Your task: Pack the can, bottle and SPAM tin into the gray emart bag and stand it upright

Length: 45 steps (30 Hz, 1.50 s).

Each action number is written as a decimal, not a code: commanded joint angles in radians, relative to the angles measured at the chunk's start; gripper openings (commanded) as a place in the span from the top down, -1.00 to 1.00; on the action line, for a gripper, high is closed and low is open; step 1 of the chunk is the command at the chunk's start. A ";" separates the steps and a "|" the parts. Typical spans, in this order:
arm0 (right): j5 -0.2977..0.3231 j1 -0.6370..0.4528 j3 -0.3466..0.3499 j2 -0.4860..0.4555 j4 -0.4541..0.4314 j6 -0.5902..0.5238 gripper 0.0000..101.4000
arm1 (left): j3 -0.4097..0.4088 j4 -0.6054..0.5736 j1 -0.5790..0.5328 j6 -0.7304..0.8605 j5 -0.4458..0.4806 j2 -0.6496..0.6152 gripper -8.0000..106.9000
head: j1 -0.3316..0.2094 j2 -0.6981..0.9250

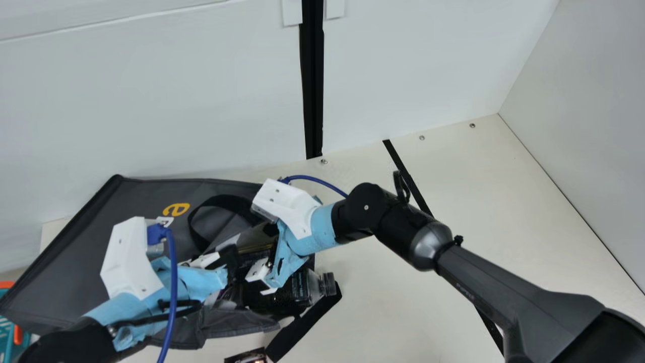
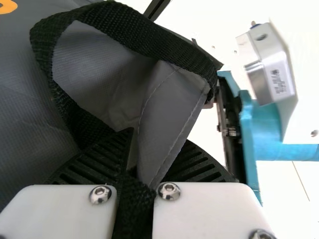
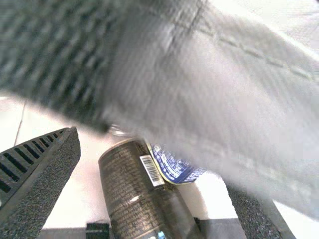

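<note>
The gray bag (image 1: 151,201) lies on its side at the left in the main view, mouth to the right. A dark bottle (image 1: 295,292) lies at that mouth, its clear neck pointing right. My left gripper (image 1: 229,259) is at the mouth; in the left wrist view the gripper (image 2: 149,159) is shut on the bag's strap and folded edge (image 2: 167,114). My right gripper (image 1: 258,272) is above the bottle; in the right wrist view the gripper (image 3: 157,164) is open around a dark labelled cylinder (image 3: 144,194), bottle or can, I cannot tell. Beside it sits the blue SPAM tin (image 3: 174,167), partly behind fabric.
Blurred gray bag fabric (image 3: 214,99) hangs close to the right wrist camera. A small dark item (image 1: 247,356) is at the main view's bottom edge, and a teal and orange object (image 1: 7,327) at its left. Bare table (image 1: 393,302) lies right of the bag.
</note>
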 commanded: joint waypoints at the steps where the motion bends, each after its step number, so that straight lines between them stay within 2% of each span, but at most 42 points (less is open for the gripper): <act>1: 0.008 -0.006 0.007 -0.007 0.009 -0.011 -0.61 | 0.000 0.000 0.000 0.000 0.000 0.000 1.00 | -0.023 -0.001; 5: 0.023 -0.022 0.025 -0.024 0.022 -0.032 -0.08 | 0.000 0.000 0.000 0.000 0.000 0.000 1.00 | -0.023 -0.001; 17: 0.074 -0.076 0.073 -0.089 0.055 -0.083 -0.87 | 0.000 0.000 0.000 0.000 0.000 0.000 1.00 | -0.023 -0.001; 45: 0.283 -0.324 0.156 -0.270 0.103 -0.221 -0.87 | 0.000 0.000 0.000 0.000 0.000 0.000 1.00 | -0.023 -0.001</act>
